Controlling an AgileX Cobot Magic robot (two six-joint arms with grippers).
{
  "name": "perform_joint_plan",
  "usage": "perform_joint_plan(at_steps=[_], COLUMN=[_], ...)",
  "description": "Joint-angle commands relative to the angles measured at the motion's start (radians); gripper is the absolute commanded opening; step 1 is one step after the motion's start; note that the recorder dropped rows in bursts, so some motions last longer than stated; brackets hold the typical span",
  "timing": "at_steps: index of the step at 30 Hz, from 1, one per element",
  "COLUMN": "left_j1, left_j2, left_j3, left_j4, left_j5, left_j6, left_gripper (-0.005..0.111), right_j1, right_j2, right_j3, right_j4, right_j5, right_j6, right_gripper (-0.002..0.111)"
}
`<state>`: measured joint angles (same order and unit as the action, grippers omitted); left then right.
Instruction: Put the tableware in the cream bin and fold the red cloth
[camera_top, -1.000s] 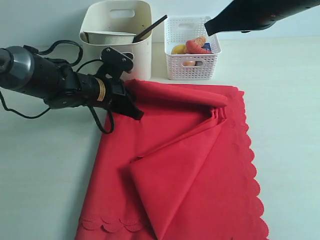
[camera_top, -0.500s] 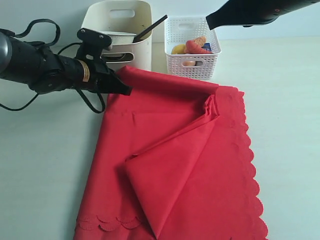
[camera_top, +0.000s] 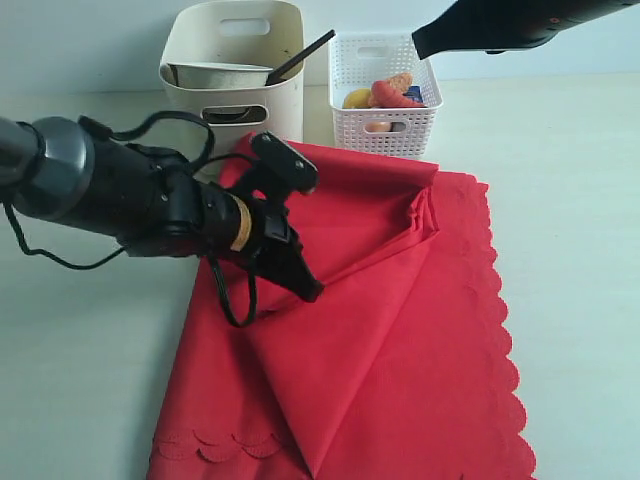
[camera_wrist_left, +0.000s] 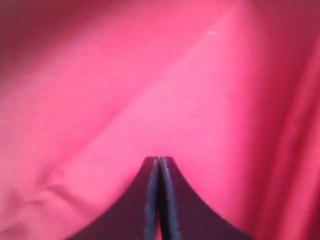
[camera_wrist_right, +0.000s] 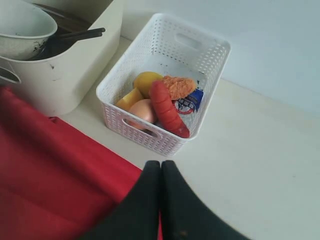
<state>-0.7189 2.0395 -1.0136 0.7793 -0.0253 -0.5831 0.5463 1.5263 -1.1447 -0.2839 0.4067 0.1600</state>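
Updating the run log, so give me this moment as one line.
red cloth: partly folded | left end effector: shut, over cloth | right end effector: shut, raised near white basket | bowl in cream bin

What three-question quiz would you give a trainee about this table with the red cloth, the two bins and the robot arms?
1. True or false: the left pincer is shut, with its tip over the large bright red fabric cloth.
2. Short answer: what pokes out above the rim of the tall cream plastic tub?
3. Multiple choice: the red sausage lies A) in the white lattice-sided plastic basket, B) in the cream tub, C) on the red cloth.
Key: 1 true; 2 a dark stick-like utensil handle; 3 A.
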Motion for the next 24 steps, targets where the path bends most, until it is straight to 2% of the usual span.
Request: perform_joint_plan(at_steps=[1, 7, 10, 12, 15, 18, 24], left_j1=[-0.143, -0.357, -0.423, -0.438, -0.427, -0.381, -0.257], left_j2=[-0.016, -0.062, -0.108, -0.145, -0.191, -0.209, -0.140], left_j3=[0.017, 0.011, 0.011, 0.011, 0.011, 0.011, 0.034], left_j4=[0.002, 0.009, 0.025, 0.027, 0.030, 0.051, 0.042], left_j5=[0.004, -0.034, 0.016, 0.068, 0.157, 0.228, 0.191], left_j6=[-0.020, -0.023, -0.023, -0.023, -0.023, -0.023, -0.032], left_gripper=[0.003, 0.003, 0.003, 0.003, 0.003, 0.003, 0.003], right_j1=[-0.001, -0.001, -0.001, -0.001, -0.001, -0.001, -0.001], right_j2=[-0.007, -0.007, -0.007, -0.007, -0.007, -0.007, -0.007], right_j3=[0.004, 0.004, 0.004, 0.004, 0.004, 0.004, 0.004], right_j4=[-0.003, -0.003, -0.003, -0.003, -0.003, -0.003, -0.003], right_j5=[-0.017, -0.019, -0.011, -0.011, -0.009, -0.009, -0.009], right_j6=[0.000, 0.000, 0.000, 0.000, 0.000, 0.000, 0.005], right_gripper=[0.000, 0.000, 0.000, 0.000, 0.000, 0.000, 0.000])
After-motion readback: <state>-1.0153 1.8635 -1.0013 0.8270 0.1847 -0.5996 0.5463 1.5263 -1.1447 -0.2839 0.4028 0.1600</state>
